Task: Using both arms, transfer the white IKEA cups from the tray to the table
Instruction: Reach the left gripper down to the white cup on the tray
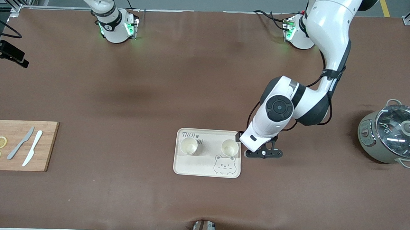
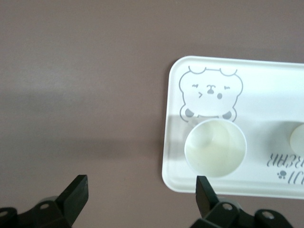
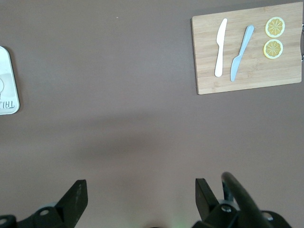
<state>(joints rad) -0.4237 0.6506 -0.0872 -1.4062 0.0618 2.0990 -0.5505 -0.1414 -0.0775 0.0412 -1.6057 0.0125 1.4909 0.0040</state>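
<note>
Two white IKEA cups stand upright on a cream tray [image 1: 206, 168] with a bear drawing, one [image 1: 188, 146] toward the right arm's end and one [image 1: 230, 148] toward the left arm's end. My left gripper [image 1: 263, 152] is low over bare table just beside the tray, next to the second cup. In the left wrist view it [image 2: 141, 192] is open and empty, with that cup [image 2: 215, 147] and the tray's corner [image 2: 173, 180] by one fingertip [image 2: 204, 190]. My right gripper [image 3: 141, 192] is open and empty, high over bare table; it is at the left edge of the front view.
A bamboo cutting board [image 1: 18, 145] with two knives and two lemon slices lies at the right arm's end; it also shows in the right wrist view [image 3: 247, 47]. A grey-green pot with a glass lid [image 1: 392, 137] stands at the left arm's end.
</note>
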